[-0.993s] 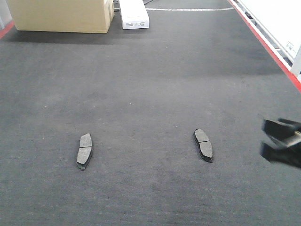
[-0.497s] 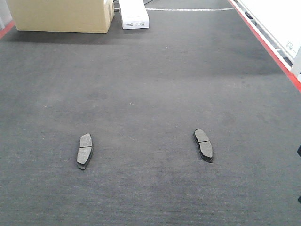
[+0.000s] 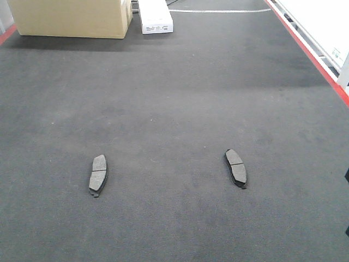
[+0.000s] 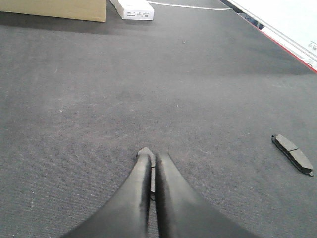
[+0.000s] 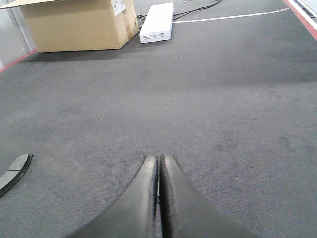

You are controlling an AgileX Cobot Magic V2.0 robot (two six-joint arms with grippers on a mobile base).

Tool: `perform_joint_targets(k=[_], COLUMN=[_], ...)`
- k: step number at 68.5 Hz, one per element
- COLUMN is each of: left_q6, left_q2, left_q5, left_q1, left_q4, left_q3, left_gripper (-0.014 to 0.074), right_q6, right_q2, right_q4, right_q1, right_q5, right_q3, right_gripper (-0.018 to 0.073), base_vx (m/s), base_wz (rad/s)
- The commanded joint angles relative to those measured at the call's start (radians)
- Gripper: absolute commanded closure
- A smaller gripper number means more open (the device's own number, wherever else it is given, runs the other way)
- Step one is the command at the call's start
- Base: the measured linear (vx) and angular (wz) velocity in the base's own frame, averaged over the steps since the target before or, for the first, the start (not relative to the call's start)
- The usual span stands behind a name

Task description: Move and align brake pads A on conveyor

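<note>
Two brake pads lie flat on the dark conveyor belt (image 3: 174,98), one at the left (image 3: 98,174) and one at the right (image 3: 235,168), both lengthwise toward the far end. My left gripper (image 4: 152,154) is shut with only a thin slit between the fingers, high above the belt, with a pad in line with its fingertips; the other pad lies well to its right. My right gripper (image 5: 159,157) is shut, with a pad mostly hidden behind its fingers; the other pad lies far to its left. Other pads are out of view. In the front view only a dark sliver shows at the right edge.
A cardboard box (image 3: 71,17) and a white box (image 3: 155,16) stand at the far end of the belt. The red edge (image 3: 316,60) runs along the belt's right side, with a pale surface (image 3: 322,16) beyond it.
My right gripper has withdrawn to the right, out of the front view. The two pads have not moved.
</note>
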Motion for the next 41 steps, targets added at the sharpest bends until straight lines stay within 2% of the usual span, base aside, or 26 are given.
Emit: perform_joint_targets(k=[1,41], left_q6=[-0.002,-0.002], left_q2=[0.006,0.006], left_q5=[-0.076,-0.076], left_q1=[-0.004,-0.004], left_q4=[0.004,0.004], left_q3=[-0.026,-0.026], left_gripper=[0.0603,0.0603], right_q6=[-0.004,-0.004], right_q2=[0.006,0.006], right_q4=[-0.013,-0.013], right_q1=[-0.002,-0.002], right_q5=[-0.074,-0.074], right_q3=[-0.028,-0.028], right_gripper=[0.0568,0.0568], base_vx=[0.0,0.0], base_wz=[0.0,0.0])
